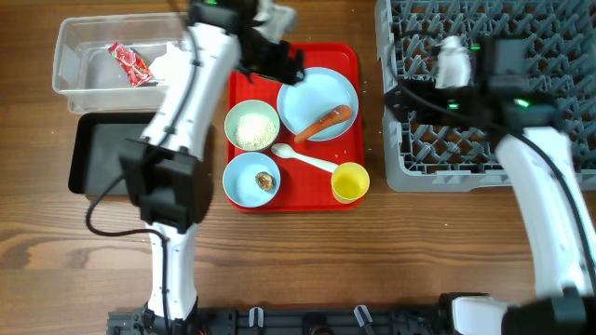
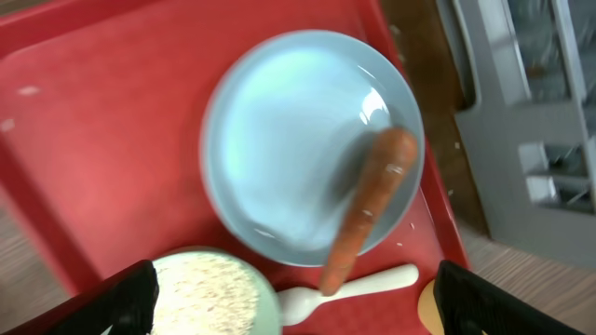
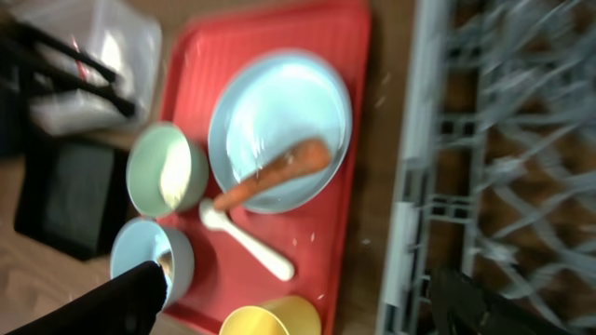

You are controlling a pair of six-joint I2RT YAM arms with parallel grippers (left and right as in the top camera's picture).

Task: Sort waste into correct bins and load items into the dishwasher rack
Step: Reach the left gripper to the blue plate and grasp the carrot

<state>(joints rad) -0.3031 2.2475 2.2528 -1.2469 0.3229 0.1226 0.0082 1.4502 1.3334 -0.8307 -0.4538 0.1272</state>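
Carrot (image 2: 368, 209), lying across light-blue plate (image 2: 279, 140): left gripper (image 2: 296, 298) hovered above, jaws wide, empty. Judged best pinched across thick middle, clear of plate rim. Right gripper (image 3: 298, 300) also wide.

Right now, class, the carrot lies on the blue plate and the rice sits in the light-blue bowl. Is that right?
Not quite. The carrot does lie on the blue plate, but the rice sits in the pale-green bowl; the light-blue bowl holds only a small brown morsel. The overhead view shows it.
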